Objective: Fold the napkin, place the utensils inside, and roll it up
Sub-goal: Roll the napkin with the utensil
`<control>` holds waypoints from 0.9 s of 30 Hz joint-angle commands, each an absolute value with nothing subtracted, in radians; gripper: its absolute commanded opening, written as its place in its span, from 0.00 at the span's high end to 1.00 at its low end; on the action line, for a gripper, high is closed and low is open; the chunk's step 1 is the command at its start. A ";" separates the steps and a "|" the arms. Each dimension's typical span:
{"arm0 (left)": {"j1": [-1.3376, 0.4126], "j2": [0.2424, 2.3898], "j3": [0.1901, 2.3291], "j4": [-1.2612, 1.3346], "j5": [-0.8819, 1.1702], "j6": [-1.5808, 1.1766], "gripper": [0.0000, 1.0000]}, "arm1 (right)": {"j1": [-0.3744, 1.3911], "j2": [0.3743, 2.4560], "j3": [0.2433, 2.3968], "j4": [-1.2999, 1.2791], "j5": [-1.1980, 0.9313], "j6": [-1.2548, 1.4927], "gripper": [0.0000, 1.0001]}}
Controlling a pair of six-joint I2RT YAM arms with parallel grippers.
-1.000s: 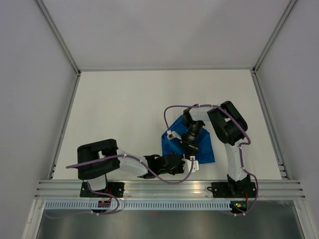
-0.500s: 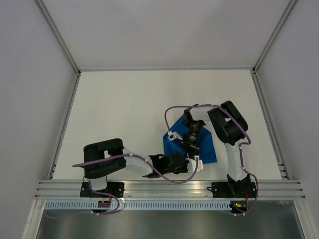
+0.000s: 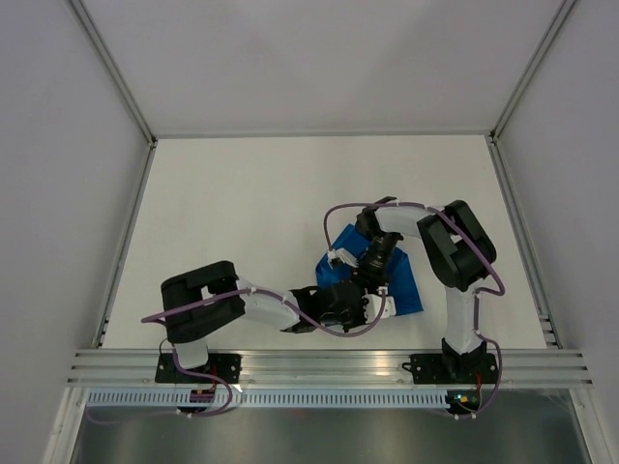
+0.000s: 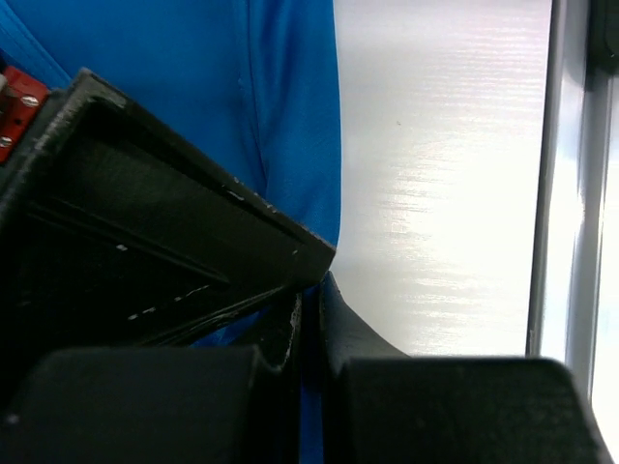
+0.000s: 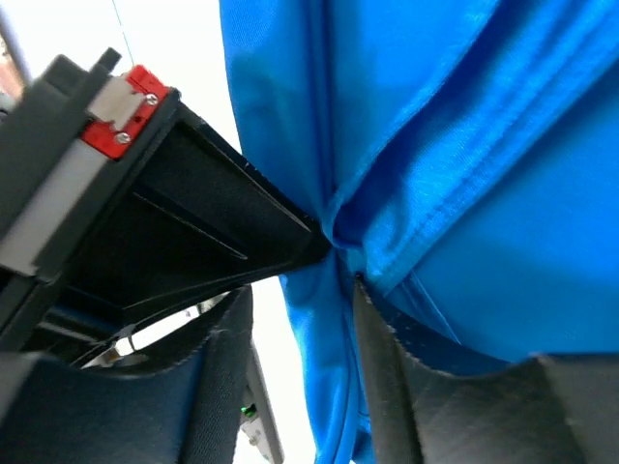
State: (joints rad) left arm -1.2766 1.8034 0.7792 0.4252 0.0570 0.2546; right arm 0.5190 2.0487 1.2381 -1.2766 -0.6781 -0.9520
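Napkin [image 3: 404,288] held in the left gripper: the left gripper [image 4: 311,295] is closed on its near edge, the right gripper [image 5: 334,242] opening at a bunched fold just beyond, the blue cloth lying rightward across the bench [image 3: 242,213], nearer the right arm [image 3: 455,256].

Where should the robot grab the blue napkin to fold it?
Pinch the napkin at its straight hem, coming in low from the bare table side. The cloth is thin and soft, so only an edge gives something to close on, and this hem lies open beside the table. The left gripper pinches it there.
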 commanded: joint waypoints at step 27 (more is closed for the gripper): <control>-0.898 1.896 0.810 0.192 0.798 -0.103 0.98 | 0.140 1.422 0.995 -0.716 -0.837 -0.921 0.34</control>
